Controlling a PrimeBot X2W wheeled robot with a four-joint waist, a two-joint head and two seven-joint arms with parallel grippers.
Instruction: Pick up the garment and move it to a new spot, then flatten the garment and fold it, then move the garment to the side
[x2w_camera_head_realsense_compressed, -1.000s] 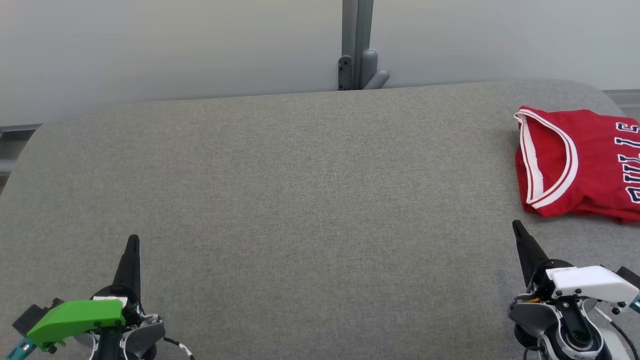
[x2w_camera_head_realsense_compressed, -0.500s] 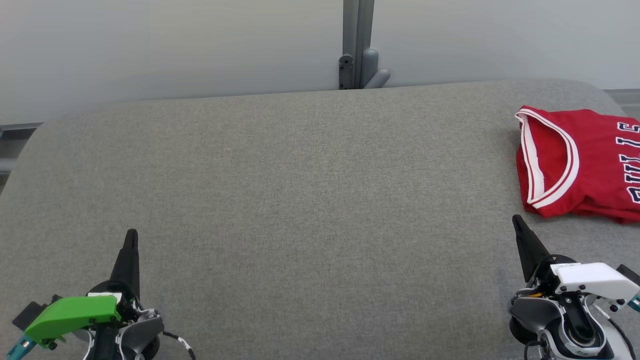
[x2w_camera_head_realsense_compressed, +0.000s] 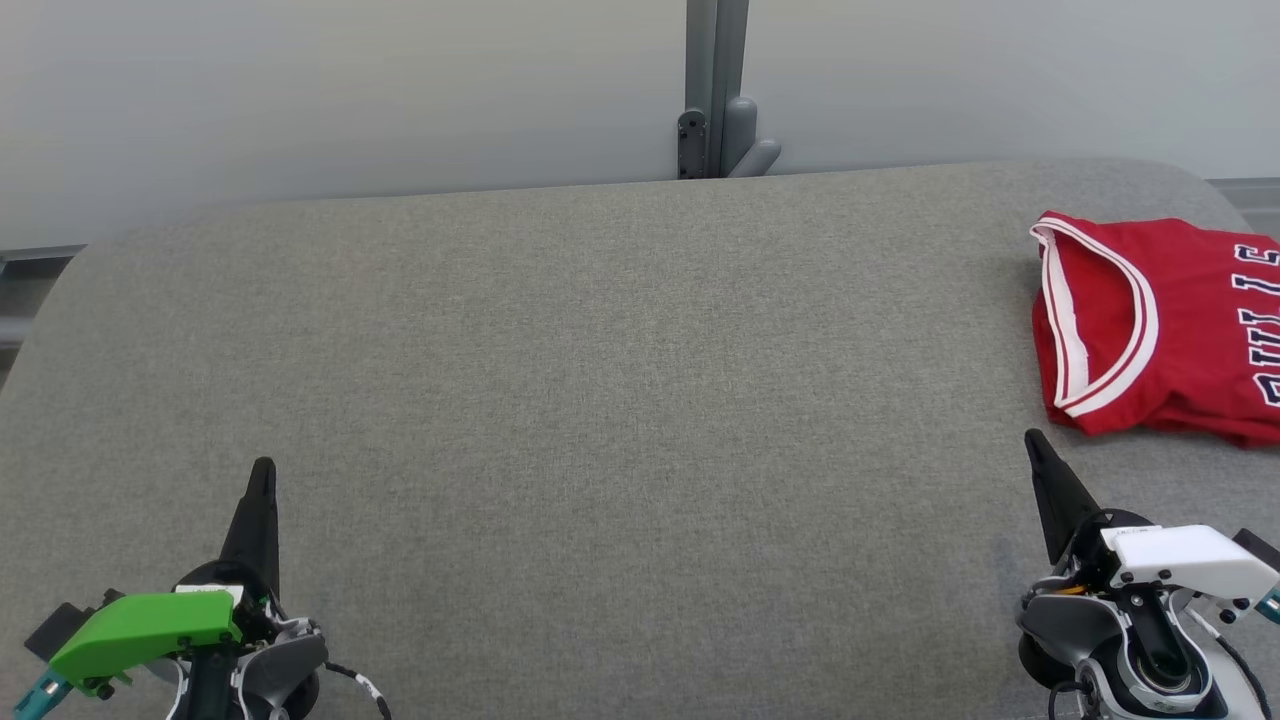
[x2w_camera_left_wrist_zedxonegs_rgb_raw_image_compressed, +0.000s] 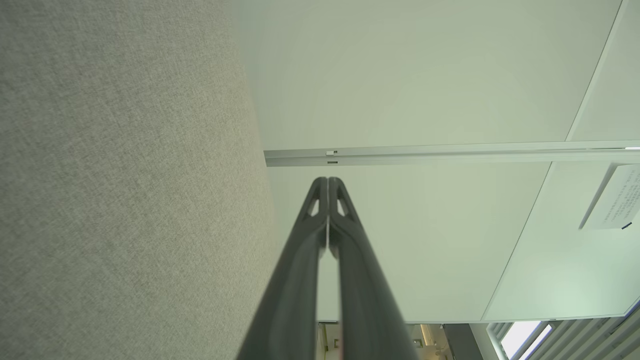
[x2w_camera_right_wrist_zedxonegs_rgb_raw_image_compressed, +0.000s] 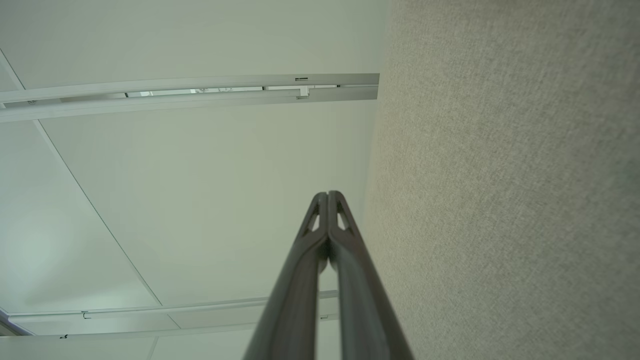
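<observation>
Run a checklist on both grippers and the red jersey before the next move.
1. Left gripper shut and empty: ok.
2. Right gripper shut and empty: ok.
3. Red jersey lying on the grey table, at its right side, apart from both grippers: ok.
4. Jersey folded: looks so, but the head view's edge cuts off its right part: cannot tell.
5. Stretch of table between the right gripper and the jersey free of other things: ok.

Open grey tabletop (x2w_camera_head_realsense_compressed: 600, 350) across middle and left; red garment (x2w_camera_head_realsense_compressed: 1195, 340) lying flat at far right.
</observation>
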